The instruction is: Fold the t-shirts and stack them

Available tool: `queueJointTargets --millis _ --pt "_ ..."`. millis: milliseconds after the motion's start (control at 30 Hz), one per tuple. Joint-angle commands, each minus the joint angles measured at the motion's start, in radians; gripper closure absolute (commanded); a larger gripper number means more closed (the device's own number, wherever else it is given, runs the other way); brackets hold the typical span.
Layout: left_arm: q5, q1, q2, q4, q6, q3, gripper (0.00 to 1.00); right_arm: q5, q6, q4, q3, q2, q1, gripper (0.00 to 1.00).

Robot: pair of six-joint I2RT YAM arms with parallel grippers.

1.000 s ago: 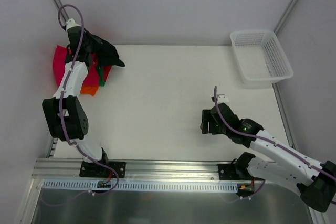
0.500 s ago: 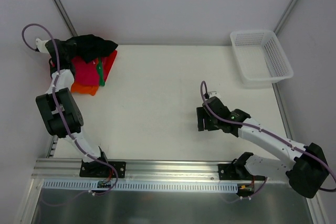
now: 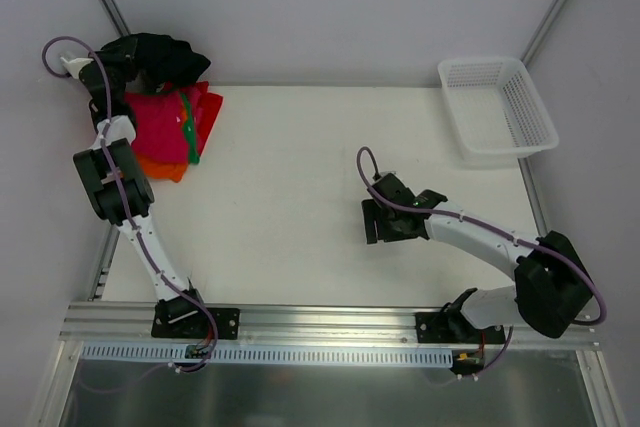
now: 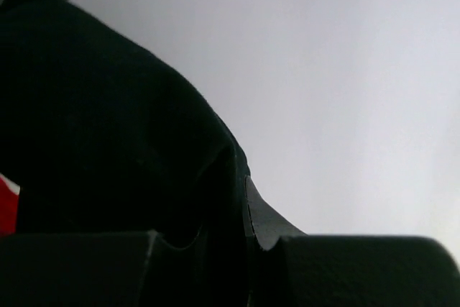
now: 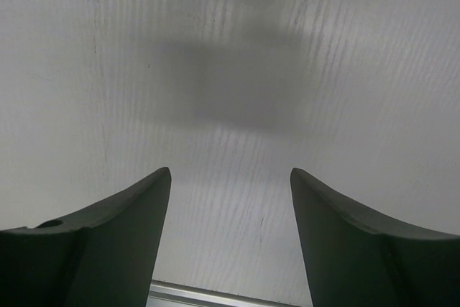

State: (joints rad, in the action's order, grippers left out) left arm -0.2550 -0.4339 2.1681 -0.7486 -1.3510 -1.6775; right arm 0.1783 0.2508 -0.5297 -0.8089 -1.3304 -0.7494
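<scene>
The black t-shirt [image 3: 160, 55] hangs bunched at the far left corner, above the back edge of a pile of folded t-shirts. My left gripper [image 4: 241, 203] is shut on it, and black cloth [image 4: 108, 127] fills the left half of the left wrist view. The pile shows a magenta shirt [image 3: 158, 127], a red one [image 3: 206, 109], an orange one [image 3: 162, 169] and a green edge [image 3: 188, 135]. My right gripper [image 3: 385, 222] hovers low over the bare table right of centre, its fingers [image 5: 144, 206] wide open with only tabletop between them [image 5: 230, 177].
A white plastic mesh basket [image 3: 520, 97] stands at the back right corner of the table [image 3: 290, 177]. Grey walls close in behind and at the left, right by the lifted shirt. An aluminium rail [image 3: 330, 322] runs along the near edge.
The left arm has swung back and to the left, carrying the black t-shirt off the pile toward the rear corner. The right arm has sunk lower over the table, still open.
</scene>
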Motion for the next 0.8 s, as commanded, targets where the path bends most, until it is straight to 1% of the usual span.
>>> queueJointTargets --millis 0,67,100,167,200,233,267,300,333,367,400,433,500,567,600,633,700,767 --pt "-0.105 -0.049 0.021 -0.233 -0.082 -0.077 1.0 -0.02 -0.018 0.004 -0.064 -0.03 0.004 0.28" --pt "-0.113 -0.051 0.045 -0.239 -0.071 -0.111 1.0 -0.025 -0.021 0.002 -0.081 -0.053 0.004 0.28" --pt "-0.122 -0.054 0.059 -0.253 -0.08 -0.16 1.0 -0.028 -0.021 0.004 -0.082 -0.055 0.004 0.28" --pt "-0.154 -0.057 0.101 -0.294 -0.098 -0.208 1.0 -0.022 -0.021 0.005 -0.079 -0.059 0.005 0.28" --pt "-0.15 -0.058 0.096 -0.317 -0.103 -0.162 1.0 -0.022 -0.021 0.005 -0.078 -0.059 0.004 0.28" --pt "-0.132 -0.06 0.047 -0.336 -0.103 -0.101 1.0 -0.022 -0.021 0.007 -0.075 -0.061 0.004 0.28" --pt "-0.107 -0.062 0.004 -0.319 -0.064 -0.035 1.0 -0.023 -0.019 0.013 -0.07 -0.059 0.004 0.29" --pt "-0.061 -0.063 -0.042 -0.289 -0.028 0.105 1.0 -0.025 -0.018 0.017 -0.067 -0.059 0.004 0.28" --pt "-0.035 -0.063 -0.141 -0.258 0.049 0.178 1.0 -0.031 -0.018 0.026 -0.065 -0.059 0.004 0.28" --pt "-0.014 -0.062 -0.187 -0.208 0.085 0.235 1.0 -0.036 -0.019 0.028 -0.061 -0.058 0.004 0.28" --pt "0.008 -0.062 -0.227 -0.172 0.11 0.334 1.0 -0.039 -0.018 0.033 -0.061 -0.055 0.004 0.28" --pt "0.057 -0.063 -0.296 -0.15 0.128 0.382 1.0 -0.048 -0.021 0.036 -0.059 -0.053 0.004 0.28" --pt "0.095 -0.075 -0.346 -0.1 0.148 0.493 1.0 -0.057 -0.024 0.04 -0.052 -0.032 0.004 0.28" --pt "0.114 -0.086 -0.398 -0.069 0.154 0.551 1.0 -0.059 -0.025 0.048 -0.038 -0.007 0.004 0.28" --pt "0.134 -0.086 -0.421 -0.039 0.162 0.618 1.0 -0.059 -0.025 0.05 -0.021 0.008 0.004 0.28" --pt "0.176 -0.085 -0.463 -0.011 0.17 0.646 1.0 -0.057 -0.025 0.048 -0.013 0.037 0.004 0.28" --pt "0.203 -0.083 -0.499 0.06 0.165 0.708 1.0 -0.057 -0.027 0.053 0.008 0.062 0.004 0.28" --pt "0.195 -0.083 -0.531 0.106 0.196 0.722 1.0 -0.063 -0.024 0.051 0.017 0.097 0.004 0.28"
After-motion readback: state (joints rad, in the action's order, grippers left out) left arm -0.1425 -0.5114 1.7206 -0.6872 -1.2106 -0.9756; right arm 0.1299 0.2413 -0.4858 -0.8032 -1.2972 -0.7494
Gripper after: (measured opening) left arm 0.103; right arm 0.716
